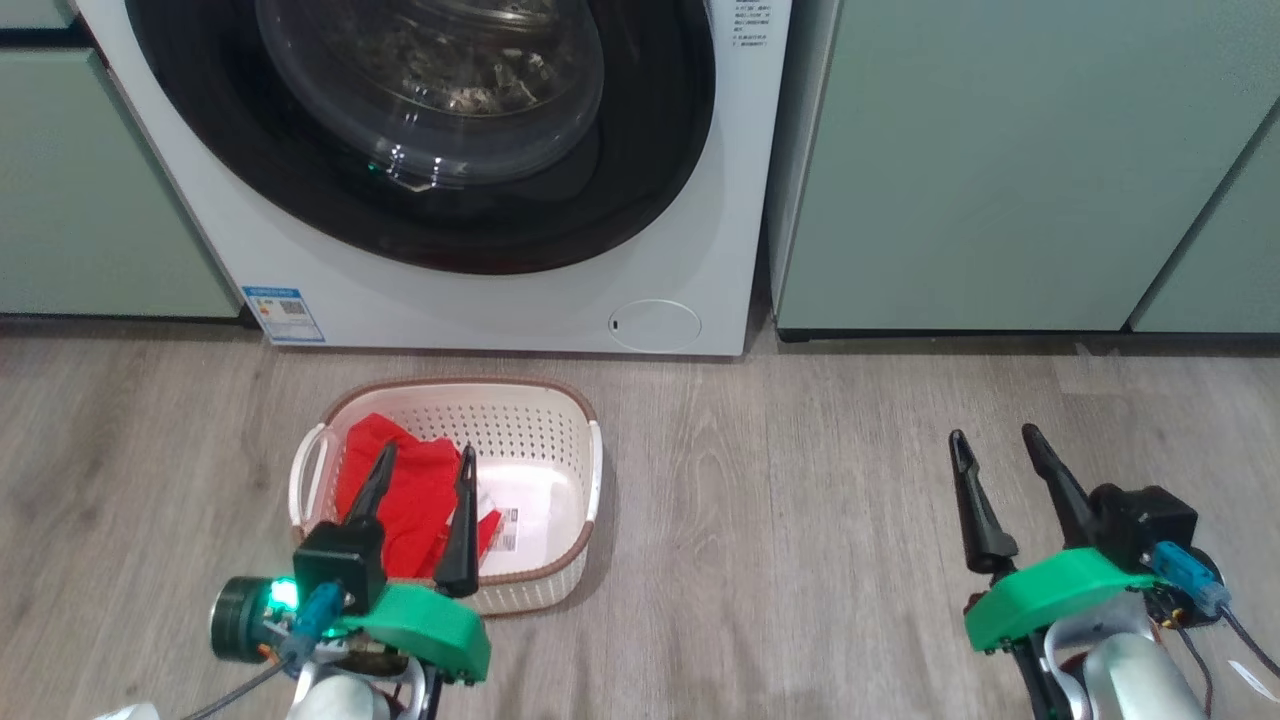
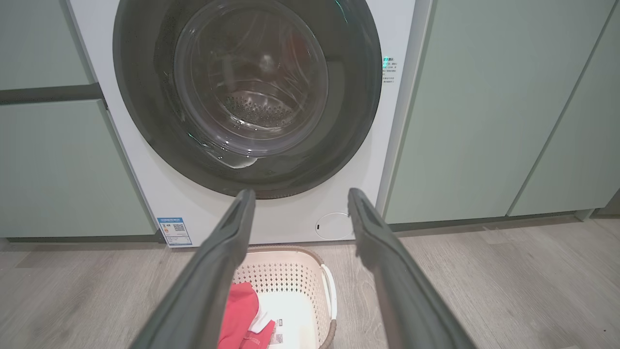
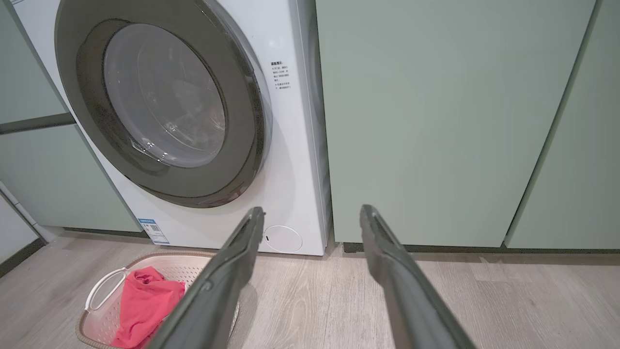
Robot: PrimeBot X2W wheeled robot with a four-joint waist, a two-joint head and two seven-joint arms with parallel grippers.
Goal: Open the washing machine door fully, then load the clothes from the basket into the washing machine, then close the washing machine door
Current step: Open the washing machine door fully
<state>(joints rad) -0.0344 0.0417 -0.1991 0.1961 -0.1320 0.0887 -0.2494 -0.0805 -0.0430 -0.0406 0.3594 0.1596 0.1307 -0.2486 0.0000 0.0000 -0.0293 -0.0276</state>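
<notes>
LAUNDRY ROOM: The washing machine door [image 1: 650, 170], with a glossy black rim around a bulging glass centre, sits shut against the white washing machine [image 1: 480, 300] at the far side of a grey wood-look floor [image 1: 800, 500]. The head view cuts off the door's top, and glare on the glass makes the drum behind it hard to read. Pale green cabinets [image 1: 1000, 150] flank the machine left and right. At its foot are a blue energy sticker [image 1: 284, 314] on the left, its print too small to read, and a small round white flap [image 1: 655, 325] on the right.

The basket [image 1: 545, 420] stands on the floor just in front of the machine, apart from it. The clothes [image 1: 410, 500], bright red with a scrap of white, lie bunched in its left half beside a paper sticker [image 1: 508, 528] on the bottom. The left gripper [image 1: 428, 450] hangs over the basket's near left side, fingers spread wide and holding nothing. From the head view its two dark fingers cross the red fabric and hide part of it, and whether the tips touch the cloth cannot be told. The right gripper [image 1: 994, 435] hovers over bare floor well to the right of the basket, its fingers likewise apart and empty. Both arms are cut off at the head view's bottom edge.
</notes>
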